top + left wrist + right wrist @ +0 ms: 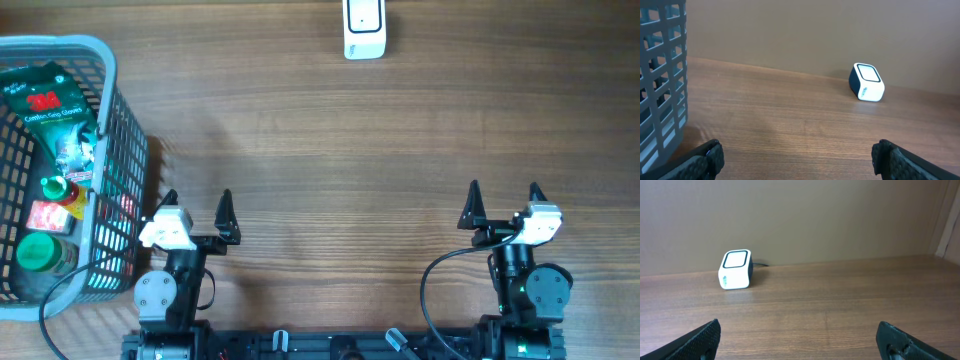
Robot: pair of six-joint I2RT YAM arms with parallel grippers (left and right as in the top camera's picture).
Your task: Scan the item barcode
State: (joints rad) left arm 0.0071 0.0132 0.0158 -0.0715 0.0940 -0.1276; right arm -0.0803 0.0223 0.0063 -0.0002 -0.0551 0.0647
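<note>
Overhead, both of your arms are tucked low at the near edge of the table, wrists level and fingers pointing forward. The left gripper stands spread wide with nothing between its fingers, and so does the right gripper. The basket stands just left of your left gripper and holds a green 3M packet and a green-capped bottle. The scanner sits well ahead, forward-right of the left gripper and forward-left of the right.
</note>
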